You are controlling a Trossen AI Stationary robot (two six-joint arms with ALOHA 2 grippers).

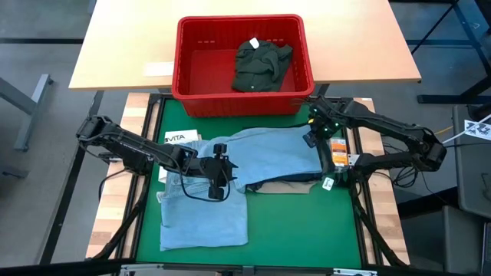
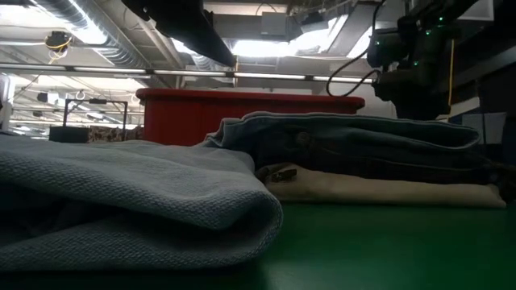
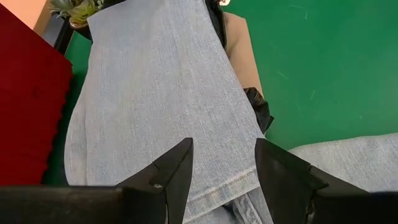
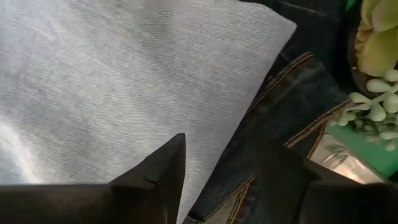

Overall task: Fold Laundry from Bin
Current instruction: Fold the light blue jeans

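A: Start from the high view. Where is the laundry?

B: A dark olive-green piece (image 1: 261,64) lies crumpled in the red bin (image 1: 192,84) at upper centre, toward the bin's right half. The bin stands on a pale wooden table, touching the far edge of the green bench (image 1: 299,222). The light blue jeans (image 1: 211,207) spread from centre toward the lower left, their upper part lying over dark navy jeans (image 1: 288,184) and beige trousers (image 1: 295,188) right of centre.

A: And the arms?

B: The left end effector (image 1: 219,180) hangs over the light blue jeans at centre. The right end effector (image 1: 313,140) is at the right edge of that stack, just below the bin.

A: The low view?

B: Light blue denim fills the lower left foreground. Mid-frame, the folded jeans sit on the beige trousers (image 2: 379,190), with the bin (image 2: 242,113) behind. One dark arm shows at upper right.

A: Left wrist view?

B: The left end effector (image 3: 222,163) is released, its fingers (image 3: 177,171) spread above a light blue leg (image 3: 155,93), holding nothing. Beige cloth peeks out at the leg's edge, beside the green bench.

A: Right wrist view?

B: The right end effector (image 4: 231,163) is also released and empty, hovering where the light blue denim (image 4: 112,74) meets the dark navy jeans (image 4: 292,99) with orange stitching. A small green plant (image 4: 376,62) sits at the right edge.
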